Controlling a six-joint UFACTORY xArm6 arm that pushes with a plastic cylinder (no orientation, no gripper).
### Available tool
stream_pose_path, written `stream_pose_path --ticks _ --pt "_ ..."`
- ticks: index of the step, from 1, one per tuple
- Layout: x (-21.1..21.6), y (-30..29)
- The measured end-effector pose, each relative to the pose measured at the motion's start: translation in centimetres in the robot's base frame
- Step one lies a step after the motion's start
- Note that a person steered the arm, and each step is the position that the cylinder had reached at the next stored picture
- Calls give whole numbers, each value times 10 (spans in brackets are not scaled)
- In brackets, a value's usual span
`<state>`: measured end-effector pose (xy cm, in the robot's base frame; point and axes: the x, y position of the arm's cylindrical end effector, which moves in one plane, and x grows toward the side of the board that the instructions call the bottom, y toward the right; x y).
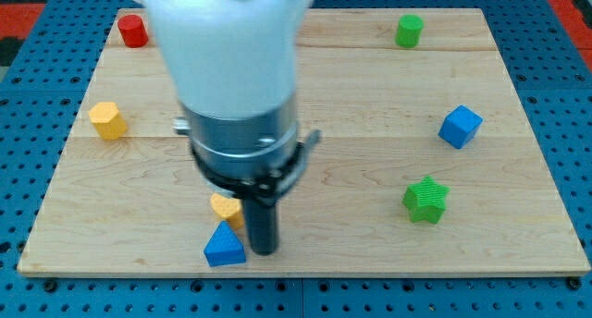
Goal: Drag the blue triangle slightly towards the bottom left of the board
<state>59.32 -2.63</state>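
Observation:
The blue triangle lies near the bottom edge of the wooden board, left of centre. My tip stands just to its right, touching or nearly touching its right side. A small yellow block sits right behind the triangle toward the view's top, partly hidden by my arm.
A red cylinder is at the top left, a yellow hexagonal block at the left, a green cylinder at the top right, a blue cube at the right, and a green star at the lower right.

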Motion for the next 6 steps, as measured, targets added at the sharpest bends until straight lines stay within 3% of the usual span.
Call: stream_pose_path --ticks 1,3,4,5,6 --pt "3 21" --pt "16 -102" --pt "1 -157" --pt "-40 -186" --pt "-47 -170"
